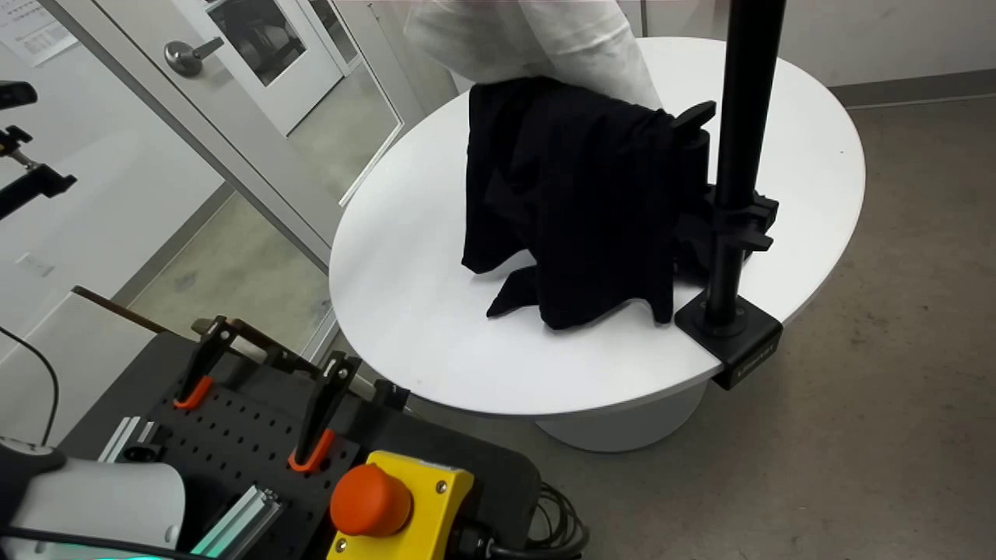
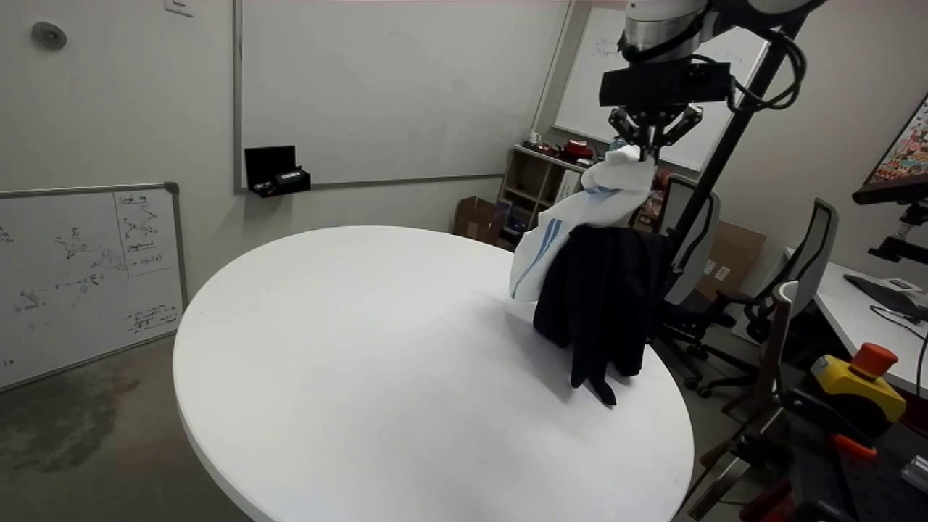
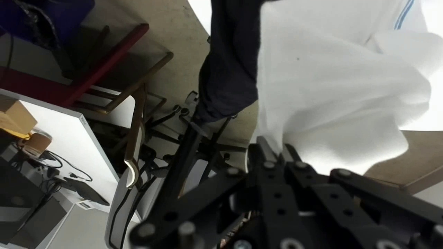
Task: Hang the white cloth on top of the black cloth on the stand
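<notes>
The white cloth with blue stripes (image 2: 580, 210) hangs from my gripper (image 2: 647, 154). The fingers are shut on its upper end, as the wrist view also shows (image 3: 278, 150). The black cloth (image 2: 602, 297) drapes over the stand, and its lower edges reach down close to the white table. The white cloth hangs beside and partly behind the black cloth; in an exterior view (image 1: 537, 39) it shows above and behind the black cloth's top edge. I cannot tell whether they touch. The stand's black pole (image 1: 743, 155) rises at the table edge; its side arm is mostly hidden under the black cloth.
The round white table (image 1: 405, 311) lies below. A black clamp base (image 1: 731, 334) holds the pole at the table's rim. A yellow box with a red button (image 1: 405, 505) stands on a dark bench nearby. Chairs (image 2: 790, 261) stand behind the pole.
</notes>
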`<state>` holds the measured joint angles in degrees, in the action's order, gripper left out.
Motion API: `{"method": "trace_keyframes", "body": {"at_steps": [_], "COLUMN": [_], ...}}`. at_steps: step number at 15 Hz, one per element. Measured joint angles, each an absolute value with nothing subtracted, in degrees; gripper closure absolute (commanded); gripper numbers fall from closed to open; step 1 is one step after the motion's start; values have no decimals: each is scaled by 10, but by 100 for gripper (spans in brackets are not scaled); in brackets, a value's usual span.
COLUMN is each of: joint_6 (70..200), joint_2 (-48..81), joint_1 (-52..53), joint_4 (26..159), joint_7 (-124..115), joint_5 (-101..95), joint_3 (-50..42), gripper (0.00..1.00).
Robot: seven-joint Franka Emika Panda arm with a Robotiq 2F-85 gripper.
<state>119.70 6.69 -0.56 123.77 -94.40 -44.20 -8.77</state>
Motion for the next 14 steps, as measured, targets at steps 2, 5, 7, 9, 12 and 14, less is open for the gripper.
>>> {"method": "trace_keyframes", "body": {"at_steps": [2,5,7,9,12,14], "joint_6": [1197,1197,1197,1197,1197,1197], "joint_2": [18,-47,-83,-107,-122,-122], "joint_1": [-11,-22,-30,-35,-37,-37], "joint_4": [1284,1341,1371,1395,1423,1437], "joint_7": [-950,-954,-954,-951,-930,-913], "joint_5": [-464,-485,-495,-500,-504,-505], "joint_3": [-87,-82,-77,-71,-61,-56], "gripper": [99,99,99,99,71,58]}}
